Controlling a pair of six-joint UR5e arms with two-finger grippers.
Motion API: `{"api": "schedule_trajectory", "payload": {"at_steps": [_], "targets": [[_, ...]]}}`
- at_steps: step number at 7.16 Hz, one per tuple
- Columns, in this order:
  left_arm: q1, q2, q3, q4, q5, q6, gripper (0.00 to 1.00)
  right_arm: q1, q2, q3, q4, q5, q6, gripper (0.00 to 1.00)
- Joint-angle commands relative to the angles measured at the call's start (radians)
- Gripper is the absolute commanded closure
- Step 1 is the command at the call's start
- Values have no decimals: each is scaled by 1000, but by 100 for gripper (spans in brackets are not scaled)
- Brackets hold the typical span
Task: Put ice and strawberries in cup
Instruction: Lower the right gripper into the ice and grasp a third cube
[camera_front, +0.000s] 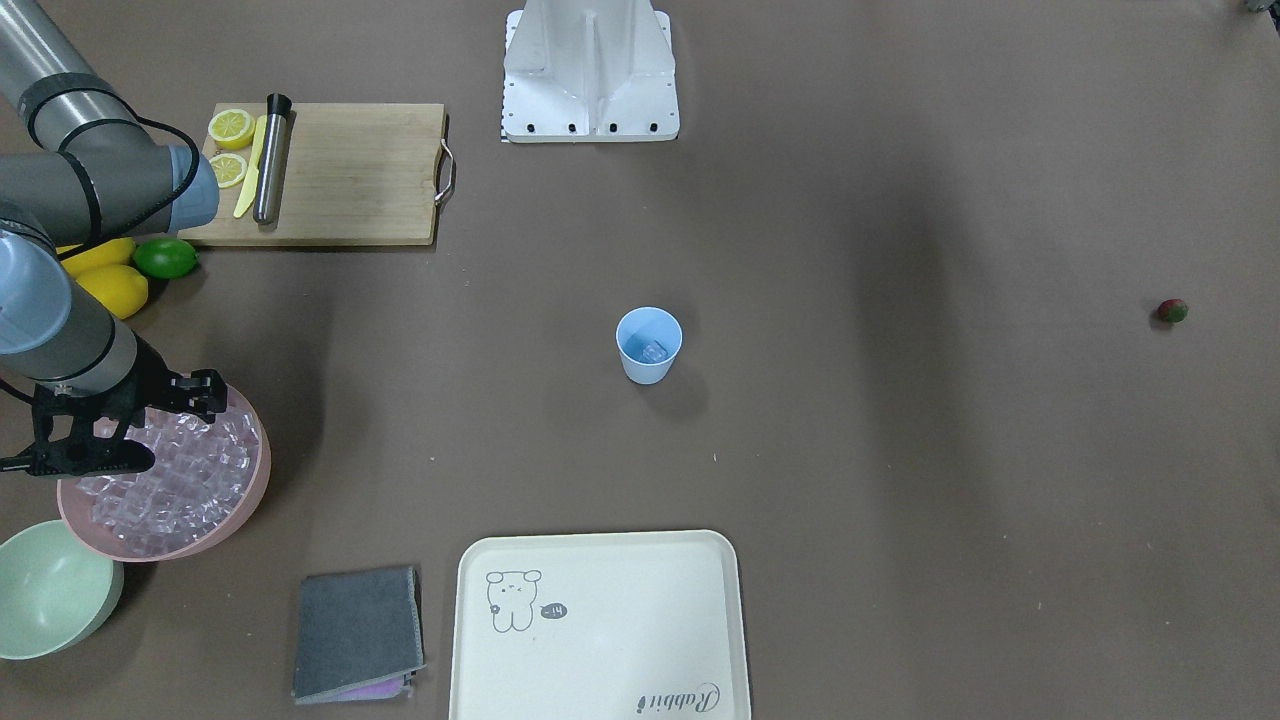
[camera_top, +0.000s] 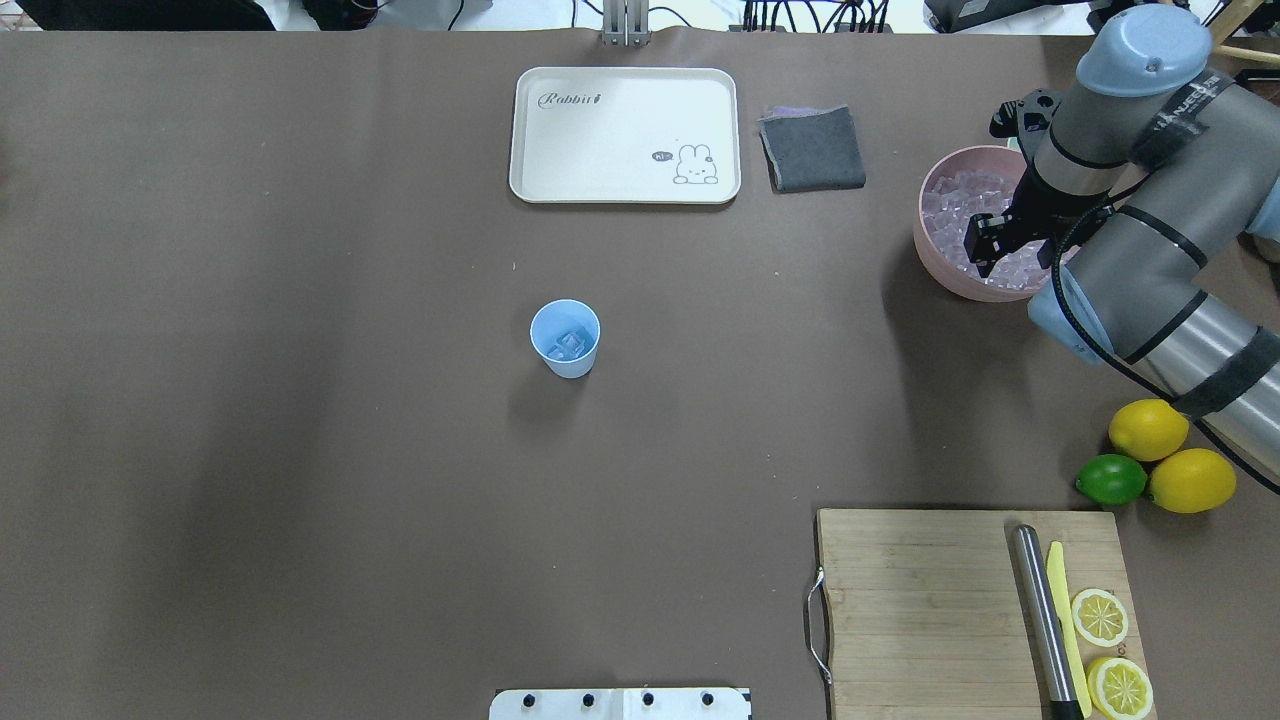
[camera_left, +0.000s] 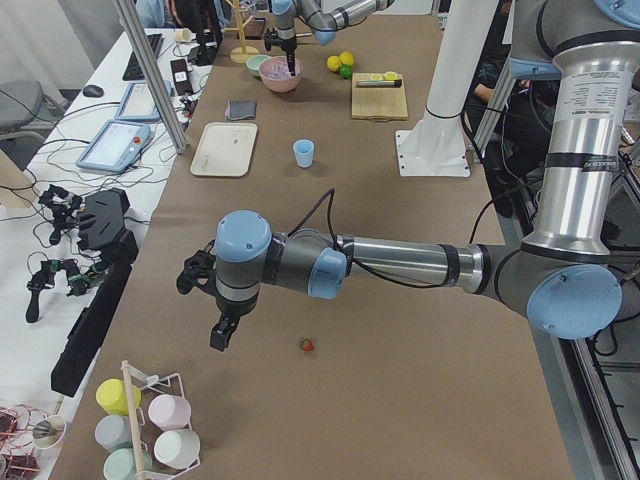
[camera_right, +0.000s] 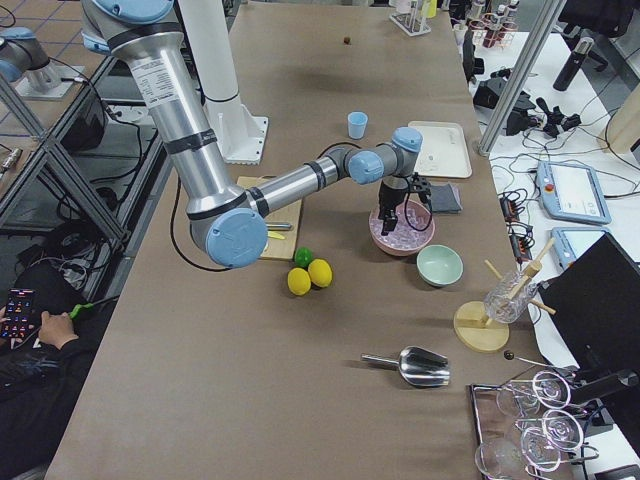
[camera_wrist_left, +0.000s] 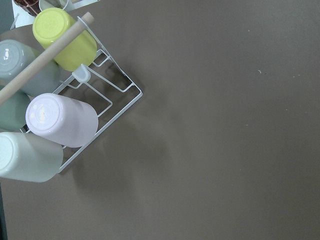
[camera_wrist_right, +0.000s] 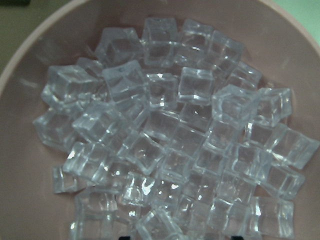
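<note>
The pale-blue cup (camera_front: 648, 345) stands upright mid-table, also in the overhead view (camera_top: 565, 338), with one ice cube (camera_top: 568, 345) in it. More ice (camera_wrist_right: 165, 135) fills the pink bowl (camera_front: 255, 480). My right gripper (camera_top: 985, 250) hangs low over that ice, jaws apart, nothing between them. The strawberry (camera_front: 1173, 310) lies alone on the table far off at my left end. In the exterior left view my left gripper (camera_left: 222, 335) hovers a short way from the strawberry (camera_left: 307, 346). It is open.
A mint-green bowl (camera_front: 50, 590) sits beside the pink bowl. A cream tray (camera_front: 600, 620) and grey cloth (camera_front: 357, 632) lie at the far edge. A cutting board (camera_front: 340, 175) holds lemon slices, knife and metal rod. A lime (camera_front: 165, 258) lies by two lemons. A mug rack (camera_wrist_left: 100, 100) stands near my left wrist.
</note>
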Motion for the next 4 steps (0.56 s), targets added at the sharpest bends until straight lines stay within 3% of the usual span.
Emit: {"api": "schedule_trajectory", "payload": {"at_steps": [1,3,4], "targets": [[0,-4,-3,-1,0,-1,2,0,-17,6,0,0,5,26],[0,-4,0,0,0,-1,2,-3,-16,11,0,2,19,30],[0,-4,0,0,0,-1,2,-6,-13,11,0,3,28,44]]}}
